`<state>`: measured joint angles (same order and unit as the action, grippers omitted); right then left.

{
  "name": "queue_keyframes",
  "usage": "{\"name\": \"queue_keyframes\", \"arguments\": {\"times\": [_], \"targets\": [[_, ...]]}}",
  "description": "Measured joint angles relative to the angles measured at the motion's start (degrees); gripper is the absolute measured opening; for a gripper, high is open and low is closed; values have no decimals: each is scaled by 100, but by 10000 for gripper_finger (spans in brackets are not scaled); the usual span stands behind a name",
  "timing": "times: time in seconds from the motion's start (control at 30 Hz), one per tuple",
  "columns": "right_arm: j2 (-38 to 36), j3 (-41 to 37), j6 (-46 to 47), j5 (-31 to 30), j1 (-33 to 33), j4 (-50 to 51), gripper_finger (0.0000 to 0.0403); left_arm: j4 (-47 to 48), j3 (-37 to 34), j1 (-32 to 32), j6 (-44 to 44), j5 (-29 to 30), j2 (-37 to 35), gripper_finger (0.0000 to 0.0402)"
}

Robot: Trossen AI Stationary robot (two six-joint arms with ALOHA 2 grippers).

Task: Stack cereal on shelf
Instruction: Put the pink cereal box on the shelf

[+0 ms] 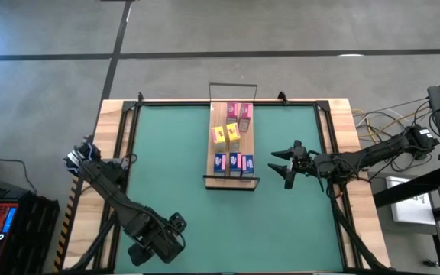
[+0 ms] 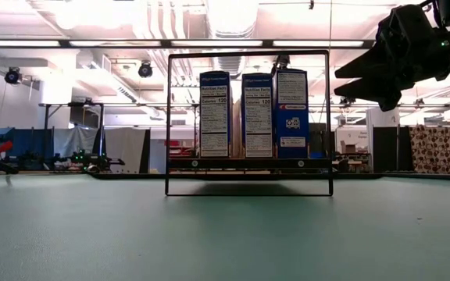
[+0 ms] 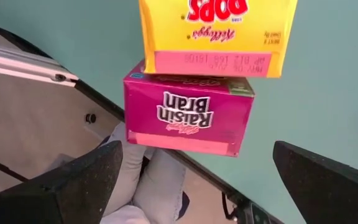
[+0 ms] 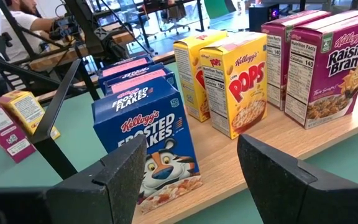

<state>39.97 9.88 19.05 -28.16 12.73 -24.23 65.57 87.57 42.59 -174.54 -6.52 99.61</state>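
Observation:
The shelf [image 1: 214, 114], a light-wood board with black wire rails, lies mid-table. Upright on it stand pink [image 1: 240, 113], yellow [image 1: 228, 134] and blue [image 1: 234, 162] cereal boxes. Two more stand upright on the green table near its near left corner: a yellow Pops box [image 3: 216, 31] and a magenta Raisin Bran box [image 3: 188, 115], side by side. My left gripper [image 3: 207, 186] hangs above them, open wide and pointing down, touching neither. My right gripper [image 1: 285, 166] hovers open and level just right of the shelf, facing the boxes [image 4: 148, 143].
The table's black rail and wooden border [image 3: 42, 68] run close beside the two loose boxes. A person's jeans-clad leg [image 3: 148, 180] shows below that edge. Cables [image 1: 388, 122] lie off the table's right side. Bare green surface [image 1: 166, 153] lies between shelf and left arm.

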Motion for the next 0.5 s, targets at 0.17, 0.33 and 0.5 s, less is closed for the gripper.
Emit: {"name": "queue_keyframes", "arguments": {"times": [0.17, 0.33, 0.5], "targets": [[-1, 0, 0, 0, 0, 0, 240, 27, 2, 0, -1, 1, 39, 398], [-2, -1, 0, 0, 0, -2, 240, 27, 2, 24, -33, -47, 164, 398], [0, 0, 0, 0, 1, -1, 240, 37, 2, 52, -49, -197, 289, 398]]}}
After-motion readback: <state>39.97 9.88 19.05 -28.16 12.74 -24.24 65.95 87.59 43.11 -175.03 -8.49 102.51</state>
